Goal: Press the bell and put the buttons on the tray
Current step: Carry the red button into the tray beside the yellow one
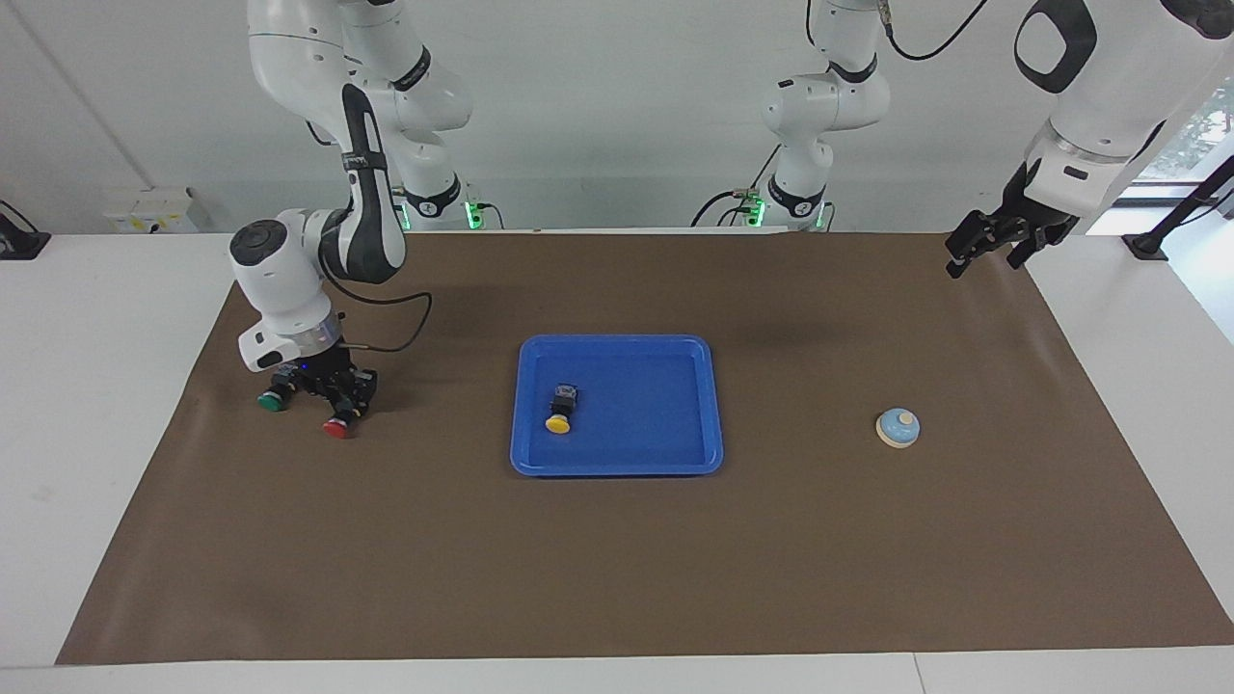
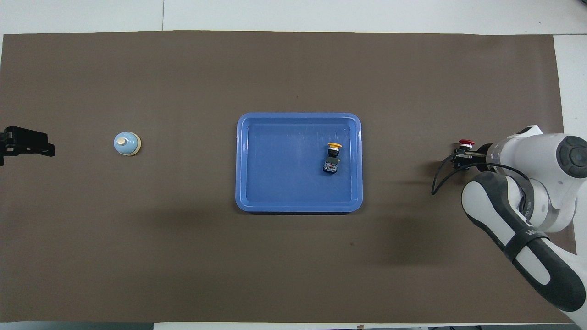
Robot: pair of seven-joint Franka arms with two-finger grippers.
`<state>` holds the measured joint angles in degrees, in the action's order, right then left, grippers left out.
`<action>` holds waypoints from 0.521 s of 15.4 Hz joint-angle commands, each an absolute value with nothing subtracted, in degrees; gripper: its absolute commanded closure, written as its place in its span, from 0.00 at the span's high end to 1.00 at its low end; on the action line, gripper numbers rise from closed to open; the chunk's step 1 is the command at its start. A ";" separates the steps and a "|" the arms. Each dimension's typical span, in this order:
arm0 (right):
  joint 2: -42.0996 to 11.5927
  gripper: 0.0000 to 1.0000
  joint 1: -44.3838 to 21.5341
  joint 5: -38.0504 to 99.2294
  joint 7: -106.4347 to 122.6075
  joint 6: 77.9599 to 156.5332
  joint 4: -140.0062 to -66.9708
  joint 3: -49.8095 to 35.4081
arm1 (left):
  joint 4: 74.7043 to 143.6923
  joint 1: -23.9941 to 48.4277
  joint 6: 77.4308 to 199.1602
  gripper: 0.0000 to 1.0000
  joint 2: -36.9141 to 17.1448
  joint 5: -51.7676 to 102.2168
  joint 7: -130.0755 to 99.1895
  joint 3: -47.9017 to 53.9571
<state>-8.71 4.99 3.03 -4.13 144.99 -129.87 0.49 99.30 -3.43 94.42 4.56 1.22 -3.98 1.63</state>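
Observation:
The blue tray (image 1: 617,468) (image 2: 298,208) lies mid-table, and the yellow button (image 1: 560,410) (image 2: 333,157) rests on its side in it. At the right arm's end of the mat, my right gripper (image 1: 339,393) (image 2: 461,155) is down at the mat and shut on the black body of the red button (image 1: 336,428) (image 2: 467,144). The green button (image 1: 271,402) sits right beside it; the right arm hides it from overhead. The light-blue bell (image 1: 898,427) (image 2: 126,143) stands alone toward the left arm's end. My left gripper (image 1: 993,243) (image 2: 28,142) waits open, raised over that end of the mat.
A brown mat (image 1: 617,578) covers the table, with white table surface (image 1: 87,386) around it. A black cable (image 1: 390,337) loops from the right wrist just above the mat, on the tray's side of the gripper.

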 commanded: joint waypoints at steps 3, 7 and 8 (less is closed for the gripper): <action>-9.14 0.00 -2.53 2.55 -12.88 129.49 -116.74 0.09 | 98.09 -3.25 93.25 1.00 4.13 0.62 -3.87 1.58; -11.07 0.00 -13.07 2.46 -24.07 125.25 -110.13 0.09 | 98.09 -3.25 93.25 1.00 4.13 0.62 -3.87 1.58; -11.51 0.00 -15.27 2.55 -24.52 125.51 -109.52 0.09 | 98.09 -3.25 93.25 1.00 4.13 0.62 -3.78 1.58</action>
